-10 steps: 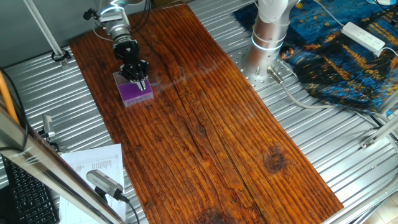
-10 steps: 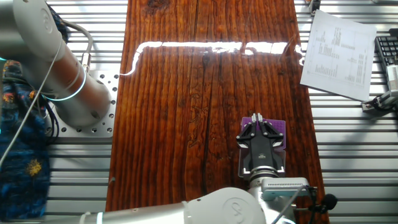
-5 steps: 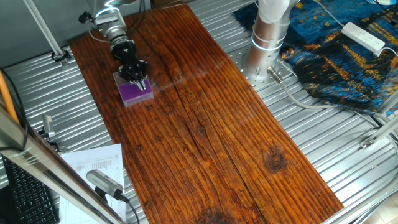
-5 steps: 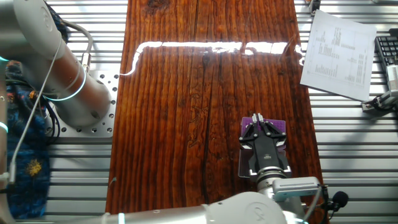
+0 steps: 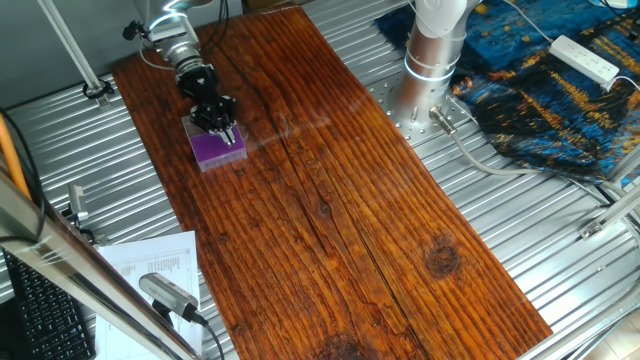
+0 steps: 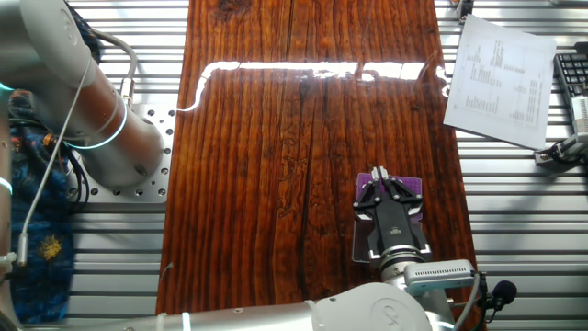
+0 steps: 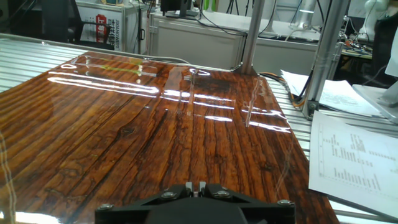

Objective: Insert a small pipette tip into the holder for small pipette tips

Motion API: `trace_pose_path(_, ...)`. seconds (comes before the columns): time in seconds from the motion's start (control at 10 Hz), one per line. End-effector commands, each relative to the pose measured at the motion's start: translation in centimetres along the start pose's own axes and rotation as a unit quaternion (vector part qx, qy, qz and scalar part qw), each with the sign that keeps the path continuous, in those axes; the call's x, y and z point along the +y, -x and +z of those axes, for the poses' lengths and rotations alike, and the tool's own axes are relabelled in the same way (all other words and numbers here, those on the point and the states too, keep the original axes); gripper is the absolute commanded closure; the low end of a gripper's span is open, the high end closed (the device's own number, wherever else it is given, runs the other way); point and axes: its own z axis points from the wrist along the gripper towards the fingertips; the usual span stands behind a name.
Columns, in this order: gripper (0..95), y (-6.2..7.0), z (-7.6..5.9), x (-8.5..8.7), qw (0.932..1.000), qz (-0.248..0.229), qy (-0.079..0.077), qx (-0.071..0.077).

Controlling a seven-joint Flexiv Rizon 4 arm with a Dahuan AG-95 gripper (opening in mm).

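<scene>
1. One arm works here, and its pincer [image 5: 229, 134] hangs directly over the holder [image 5: 216, 149], fingers pointing nearly level over the purple rack.
2. From the other fixed view the pincer [image 6: 380, 175] has its fingertips drawn together to a narrow point over the far edge of the holder [image 6: 413, 191]. The fingers look closed, or nearly so, which fits pinching something very thin.
3. The tip itself cannot be made out in any view; it is too small and pale. Judging by the narrow fingers poised over the rack, it is probably either between the fingertips or already sitting in a hole. I cannot tell which.
4. The hand view shows only the closed finger bases [image 7: 194, 185] at the bottom edge, with the table [image 7: 155, 143] stretching away beyond. Neither holder nor tip appears there, so it does not settle the question.
5. The holder stands flat on the table [image 5: 330, 190] near its far left corner, rack upward, so that holes face up beneath the fingers. A vertical approach suits this, since a tip has to enter a hole along its own axis.
6. Printed paper [image 6: 501, 81] lies off the table on the metal surface, well apart from the work and no obstacle.
7. My judgement: the task is at or close to insertion. The risk is a slight misalignment, letting the tip catch on the rack instead of dropping in.
</scene>
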Motion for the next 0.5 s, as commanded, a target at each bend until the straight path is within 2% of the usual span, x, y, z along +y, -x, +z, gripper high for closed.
trace_pose_path(0.1,95.0,-0.02,0.09,-0.04,1.0000,-0.001,0.001,-0.001)
trace_pose_path(0.5,95.0,-0.12,0.24,0.08,1.0000,-0.007,0.006,-0.003)
